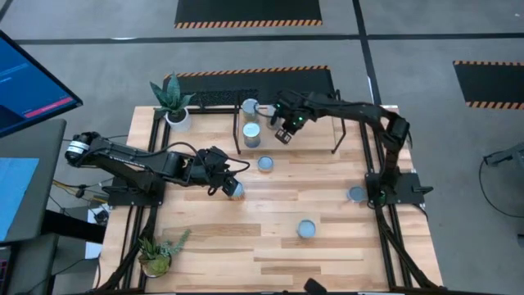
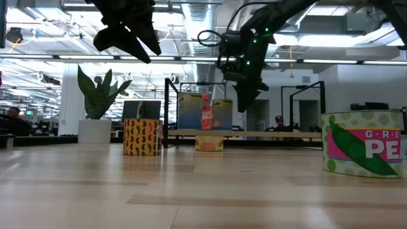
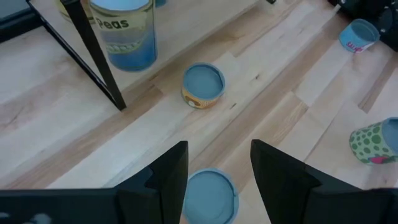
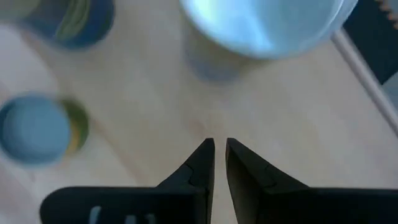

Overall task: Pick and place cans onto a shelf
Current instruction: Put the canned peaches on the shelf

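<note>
A green-labelled pea can (image 2: 364, 143) stands closest on the wooden table (image 1: 270, 246), at the near right edge as the low camera sees it. From above, a lone can (image 1: 306, 229) sits toward the table's front and another (image 1: 356, 194) beside the right arm's base. A small potted plant (image 1: 155, 256) marks the front left corner. At mid-table the left gripper (image 1: 230, 182) hovers with fingers partly open and empty, straddling a blue-topped can (image 3: 209, 196) directly beneath it. Just beyond lies a short can (image 1: 265, 164) with a tan label, close to a black leg of the shelf (image 1: 315, 135). On the shelf's board three cans stand, one (image 1: 251, 135) nearer and two (image 1: 250, 106) behind it. The right gripper (image 1: 284, 127) hangs above the board just beside them, its fingers nearly together and holding nothing. A taller potted plant (image 1: 173, 100) stands at the far left corner; a monitor (image 1: 29, 78) sits off the table's left.
</note>
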`<state>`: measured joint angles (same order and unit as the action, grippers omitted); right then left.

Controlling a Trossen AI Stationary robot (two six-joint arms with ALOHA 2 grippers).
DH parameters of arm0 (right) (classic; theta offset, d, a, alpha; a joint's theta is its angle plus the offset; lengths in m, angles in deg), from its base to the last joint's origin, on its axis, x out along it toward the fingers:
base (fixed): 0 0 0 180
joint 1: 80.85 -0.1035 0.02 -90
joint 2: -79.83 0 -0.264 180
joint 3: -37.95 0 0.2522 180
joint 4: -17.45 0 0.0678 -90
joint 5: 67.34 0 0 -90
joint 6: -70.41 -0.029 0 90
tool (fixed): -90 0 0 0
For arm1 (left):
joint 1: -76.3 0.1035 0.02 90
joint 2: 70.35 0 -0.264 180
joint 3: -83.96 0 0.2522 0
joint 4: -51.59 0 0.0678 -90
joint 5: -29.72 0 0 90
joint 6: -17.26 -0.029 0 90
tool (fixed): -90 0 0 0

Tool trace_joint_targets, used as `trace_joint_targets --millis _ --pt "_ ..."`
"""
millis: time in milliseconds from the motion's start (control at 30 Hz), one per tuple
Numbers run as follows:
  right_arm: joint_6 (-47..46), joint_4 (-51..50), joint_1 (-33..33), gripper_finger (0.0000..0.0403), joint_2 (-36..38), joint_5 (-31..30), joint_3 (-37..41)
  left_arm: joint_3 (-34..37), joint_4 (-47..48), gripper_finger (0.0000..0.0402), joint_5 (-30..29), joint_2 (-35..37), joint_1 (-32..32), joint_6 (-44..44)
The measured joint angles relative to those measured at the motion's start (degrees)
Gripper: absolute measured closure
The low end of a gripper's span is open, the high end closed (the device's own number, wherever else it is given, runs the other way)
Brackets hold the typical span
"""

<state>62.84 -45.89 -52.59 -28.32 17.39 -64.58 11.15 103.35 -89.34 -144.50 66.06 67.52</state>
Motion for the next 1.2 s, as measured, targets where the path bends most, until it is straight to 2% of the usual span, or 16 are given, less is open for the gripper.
trace_joint_targets --millis 567,1200 --pt "1.2 9.1 2.7 0.0337 0.0 -2.1 0.0 0.0 0.0 0.0239 -0.2 0.0 0.0 -0.4" --pt "-0.3 12.8 4.3 0.0337 0.0 -2.7 0.0 0.0 0.0 0.0239 0.2 0.0 0.0 0.0"
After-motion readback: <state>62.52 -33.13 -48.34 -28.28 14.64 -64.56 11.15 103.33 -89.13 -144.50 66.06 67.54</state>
